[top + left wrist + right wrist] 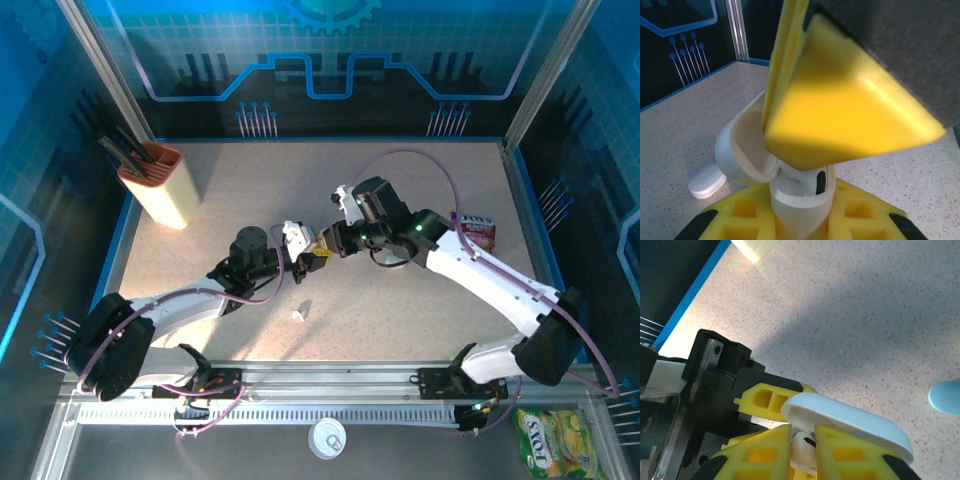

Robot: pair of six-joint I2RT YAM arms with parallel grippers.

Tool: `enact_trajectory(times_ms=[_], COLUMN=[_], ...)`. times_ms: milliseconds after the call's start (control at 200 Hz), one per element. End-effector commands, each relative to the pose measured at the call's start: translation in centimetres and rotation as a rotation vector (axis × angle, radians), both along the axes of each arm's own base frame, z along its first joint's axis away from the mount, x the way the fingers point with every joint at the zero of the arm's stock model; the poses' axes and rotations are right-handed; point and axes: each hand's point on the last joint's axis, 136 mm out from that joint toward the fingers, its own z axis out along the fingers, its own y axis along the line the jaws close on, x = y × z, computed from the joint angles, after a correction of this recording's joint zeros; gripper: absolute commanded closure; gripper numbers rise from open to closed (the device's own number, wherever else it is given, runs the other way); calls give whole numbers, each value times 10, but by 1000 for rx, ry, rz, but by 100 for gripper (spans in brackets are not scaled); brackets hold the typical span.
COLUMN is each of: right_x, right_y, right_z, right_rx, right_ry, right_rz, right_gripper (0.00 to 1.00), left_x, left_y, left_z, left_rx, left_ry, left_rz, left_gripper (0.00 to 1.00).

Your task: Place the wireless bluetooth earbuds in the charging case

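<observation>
Above mid-bench, we have the insertion step in hand. Our left end effector (800, 217) is clamped on the open charging case (799, 202), and our right end effector (802, 440) pinches one earbud (801, 449) at the case's mouth, under the raised lid (850, 421). Next, we judge, its stem must line up with the socket, seat fully, then be released. A second earbud (298, 314) lies loose on the bench (420, 320).

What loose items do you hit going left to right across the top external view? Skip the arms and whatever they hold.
Orange-topped holder → loose earbud → white round lid → pink packet → yellow-green snack bag.
</observation>
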Motion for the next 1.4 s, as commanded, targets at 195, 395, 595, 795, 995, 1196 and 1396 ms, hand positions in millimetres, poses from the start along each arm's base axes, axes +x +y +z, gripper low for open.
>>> enact_trajectory(times_ms=[195,395,595,795,995,1196,1396], right_x=[-6,-1,2,5,7,5,1], right_y=[-11,-17,-20,-25,-28,-38,-70], right_z=[11,17,19,17,17,9,-4], right_rx=[20,41,53,57,75,56,54], right_ry=[61,54,42,49,62,65,55], right_rz=[-63,-91,-103,-125,-140,-167,-271], right_gripper=[88,88,88,88,81,68,56], left_x=[2,0,0,0,0,8,31], left_y=[1,0,0,0,-1,0,16], left_z=[8,-4,-8,-9,-11,-17,-28], left_rx=[6,36,50,52,54,63,-1], left_ry=[-55,-31,-27,-24,-17,15,74], left_rz=[4,-13,-12,-15,-19,14,106], left_gripper=[82,82,82,82,82,82,83])
